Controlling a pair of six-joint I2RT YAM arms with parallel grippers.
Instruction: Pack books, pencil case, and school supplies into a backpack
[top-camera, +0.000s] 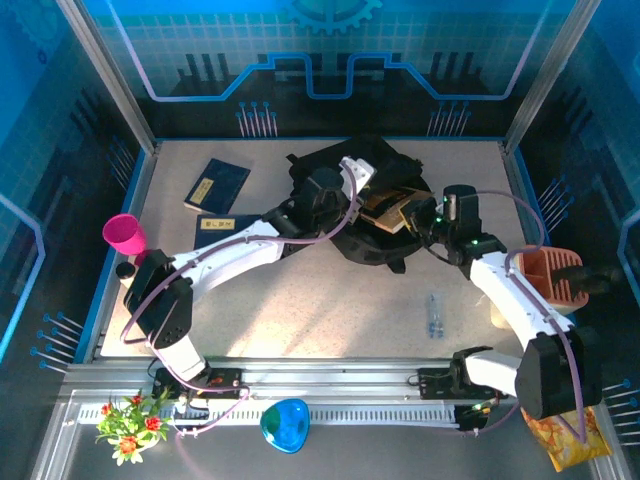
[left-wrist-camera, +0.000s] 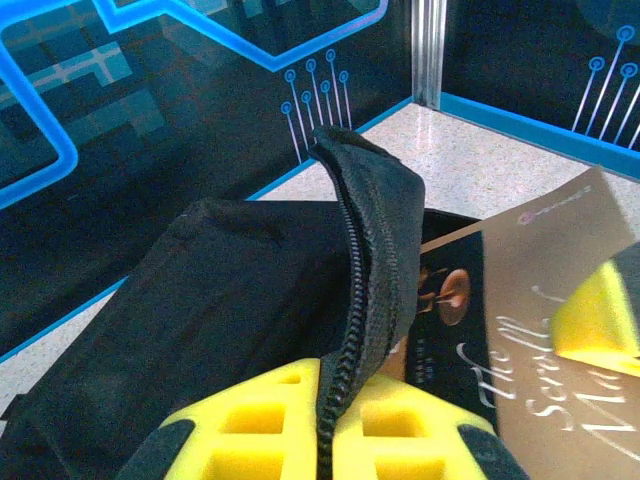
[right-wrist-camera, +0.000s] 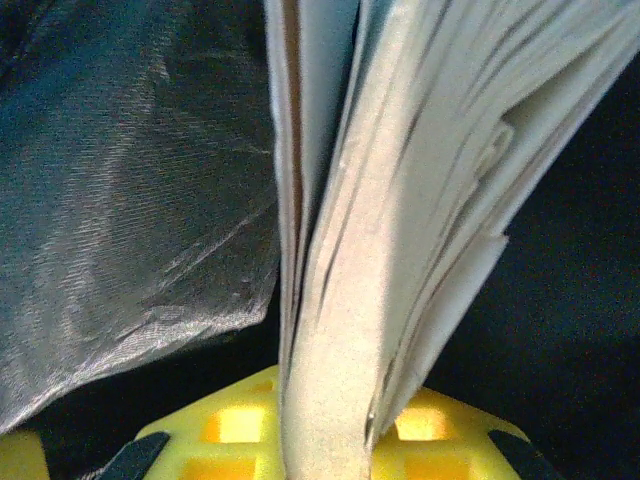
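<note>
Closest to my left wrist lens, my left end effector (left-wrist-camera: 335, 415) is pinching the zipped rim of the large black soft fabric backpack (left-wrist-camera: 220, 300). Its yellow pads (left-wrist-camera: 250, 425) are clamping the flap and lifting the mouth open. The backpack is lying at the far middle of the table (top-camera: 330, 310), slumping between my two arms. My right end effector (right-wrist-camera: 320, 430) is gripping the thin black-and-tan book (right-wrist-camera: 400, 180) by its page edge and holding it at that opening, the tan cover tilting against the lining. I am judging that I am loading a book. Next I am needing to slide it deeper past the zip before letting go. Two thin navy blue books with gold labels (top-camera: 217, 185) are waiting on the pale speckled table left of the backpack, one lying partly under my left arm. Blue-lit circuit-patterned walls (top-camera: 330, 40) are enclosing the table.
</note>
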